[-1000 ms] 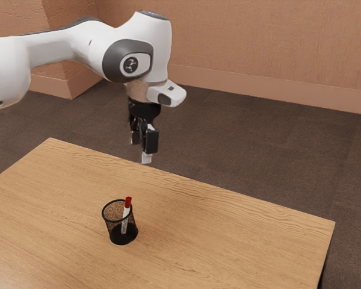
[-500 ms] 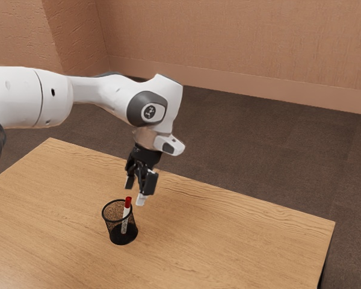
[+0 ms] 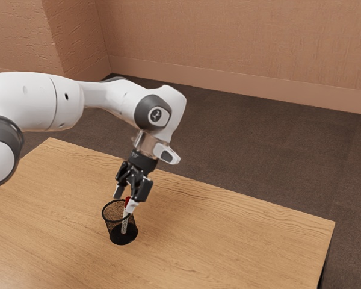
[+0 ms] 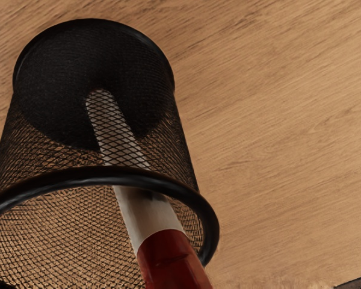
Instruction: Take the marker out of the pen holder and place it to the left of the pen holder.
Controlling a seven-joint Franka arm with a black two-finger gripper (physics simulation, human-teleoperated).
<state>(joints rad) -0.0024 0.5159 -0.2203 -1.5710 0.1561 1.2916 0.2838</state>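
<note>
My gripper [image 3: 125,199] is at the pen holder's rim with its fingers spread, the marker's red cap between them. The black mesh pen holder [image 3: 123,235] stands upright on the table. Inside it the white marker [image 3: 124,223] leans against the rim, red cap up, partly hidden by a finger. In the wrist view the pen holder [image 4: 96,176] shows its round rim and mesh wall. The marker [image 4: 145,212] rises past that rim, its red cap close under my hand. Whether a finger touches the cap, I cannot tell.
The wooden table [image 3: 228,241] extends around the pen holder, with its far edge behind my hand. Dark floor [image 3: 259,144] and a brown wall [image 3: 240,54] lie beyond.
My hand has come down from above the table to the pen holder's rim and tilted, its open fingers now around the marker's cap. Pen holder and marker have not moved.
</note>
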